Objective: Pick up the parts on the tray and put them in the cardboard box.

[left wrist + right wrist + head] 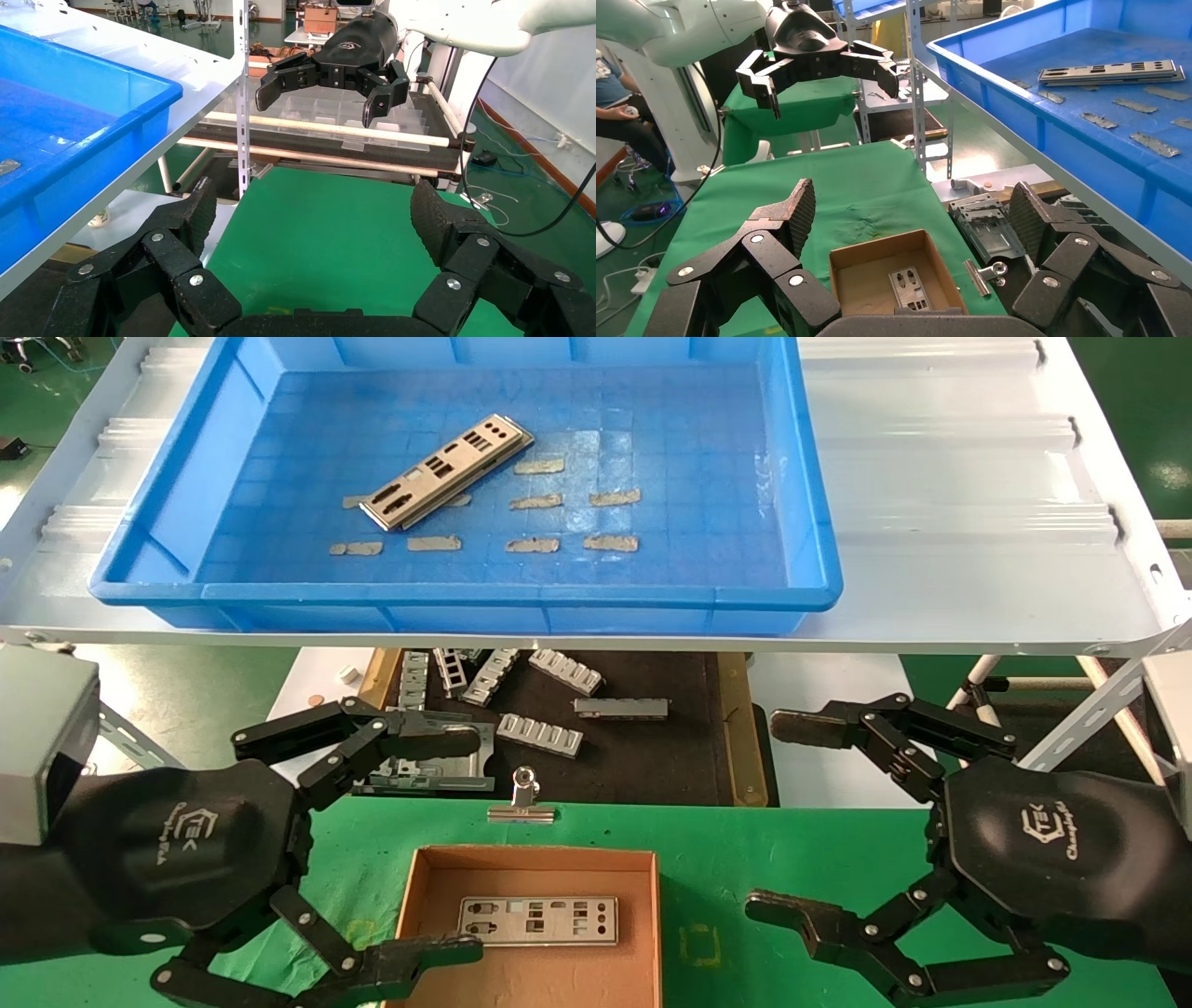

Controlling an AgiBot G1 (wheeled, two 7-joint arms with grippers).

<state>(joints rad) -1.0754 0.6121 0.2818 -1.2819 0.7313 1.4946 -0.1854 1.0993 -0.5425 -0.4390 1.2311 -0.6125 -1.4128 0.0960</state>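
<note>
A: What sits nearest?

B: The box [533, 924] on the green desk [745, 859], one plate [538, 920] flat inside. The left end effector [470, 845] hovers at its left edge, the right end effector [778, 814] off to its right, both spread wide and holding nothing.

A: And beyond the box?

B: The blue tray [466, 590] on the white shelf [968, 505], with stacked plates [447, 471] lying diagonally left of centre.

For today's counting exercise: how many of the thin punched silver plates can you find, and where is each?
3, it seems: two plates stacked diagonally on the blue tray's floor, though the stack may hide more, and one plate lying flat in the cardboard box between the open left gripper and right gripper.
</note>
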